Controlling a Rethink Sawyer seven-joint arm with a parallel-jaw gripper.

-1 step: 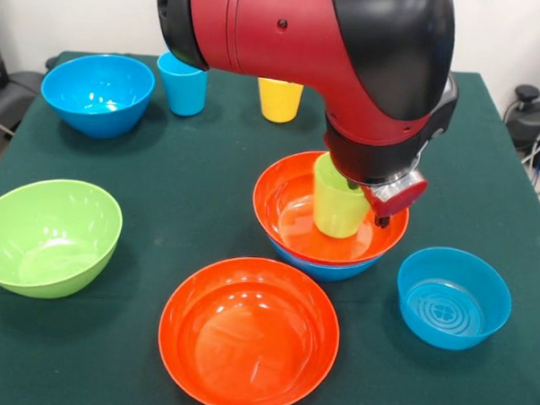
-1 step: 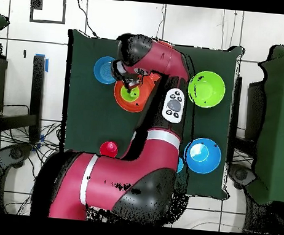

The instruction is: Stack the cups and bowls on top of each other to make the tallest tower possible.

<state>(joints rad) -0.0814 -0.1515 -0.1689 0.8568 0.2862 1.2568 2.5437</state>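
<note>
Six round glossy plastic bowls show: two wide orange ones, the free one (image 1: 249,334) at 6 o'clock and the stacked one (image 1: 287,212) near centre; three blue, one at 10 o'clock (image 1: 97,92), one straighter-sided at 4 o'clock (image 1: 453,297), one under the stacked orange bowl (image 1: 325,269); one lime green (image 1: 46,236) at 9 o'clock. Four small tapered plastic cups: blue (image 1: 184,87), yellow (image 1: 280,102), lime green (image 1: 336,210), red (image 2: 109,148).

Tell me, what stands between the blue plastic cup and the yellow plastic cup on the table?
Front view: no object stands between the blue plastic cup and the yellow plastic cup; only bare green table, with the red arm overhanging.
</note>
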